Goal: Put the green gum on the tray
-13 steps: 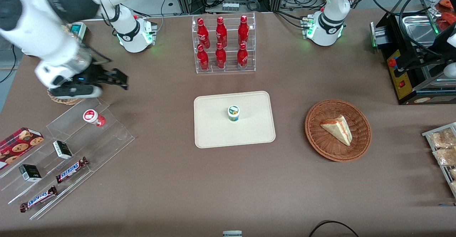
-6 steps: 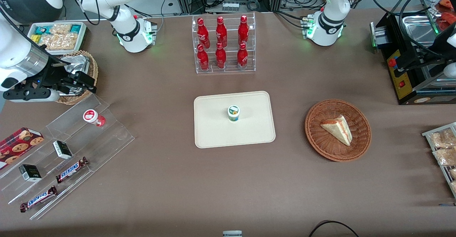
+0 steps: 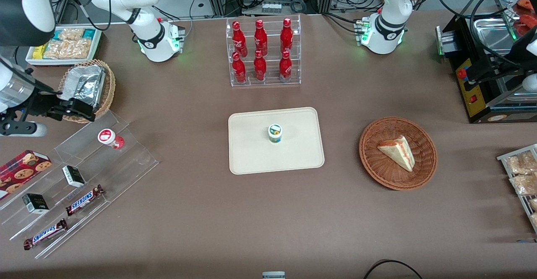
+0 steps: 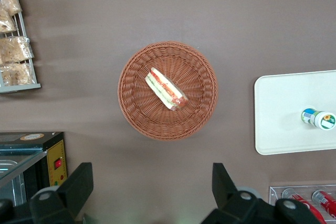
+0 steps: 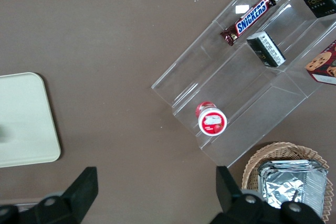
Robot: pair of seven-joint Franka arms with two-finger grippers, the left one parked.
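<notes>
The green gum, a small canister with a white lid and green label, stands upright near the middle of the cream tray. It also shows in the left wrist view on the tray. My gripper is open and empty, high above the table at the working arm's end, over the wicker basket with foil and well away from the tray. In the right wrist view the gripper has its jaws wide apart over bare table, with two corners of the tray showing.
A red-labelled canister stands on a clear stepped display with Snickers bars and small boxes. A rack of red bottles stands farther from the front camera than the tray. A wicker basket with a sandwich lies toward the parked arm's end.
My gripper has drawn away from the tray toward the working arm's end of the table and risen. The green gum has stayed on the tray.
</notes>
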